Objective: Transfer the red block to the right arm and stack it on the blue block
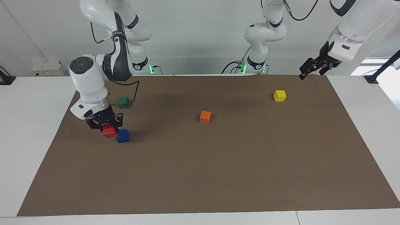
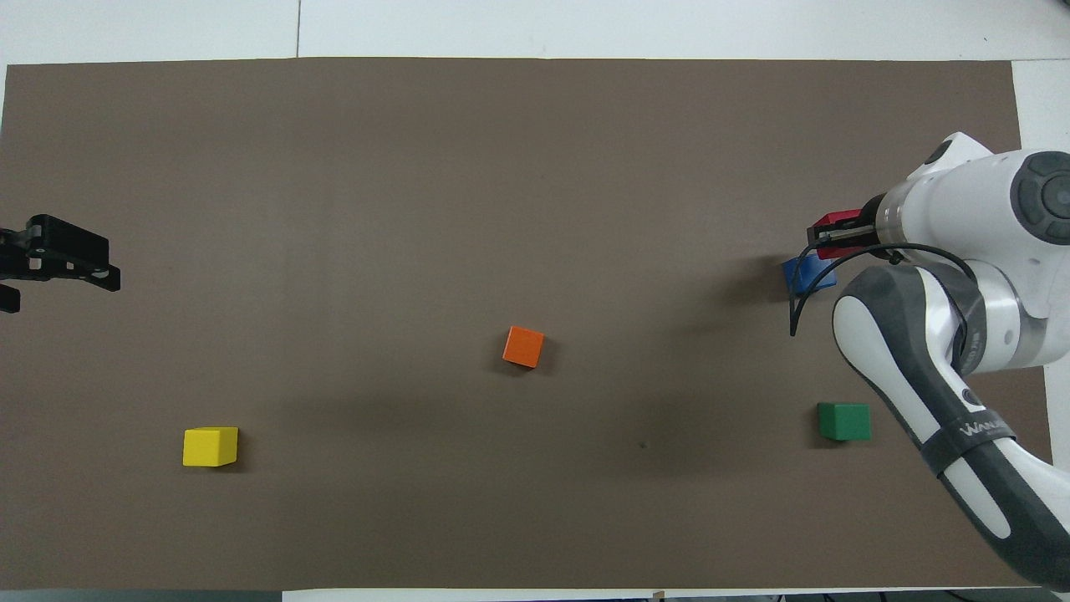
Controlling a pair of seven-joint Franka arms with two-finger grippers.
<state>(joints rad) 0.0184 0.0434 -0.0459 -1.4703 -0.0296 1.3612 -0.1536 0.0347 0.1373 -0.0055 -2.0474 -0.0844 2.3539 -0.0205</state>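
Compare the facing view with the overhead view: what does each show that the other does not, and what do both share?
Facing view only: both arms' bases. Both: the mat's edge farthest from the robots, the right tool gripping red, the left tool raised, and the orange, yellow and green cubes.

"WAVE"-like lettering on right arm (image 2: 970, 435)

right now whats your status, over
Right gripper shut on red block, above blue block, not stacked. Left gripper open, waiting. Nothing in the way.
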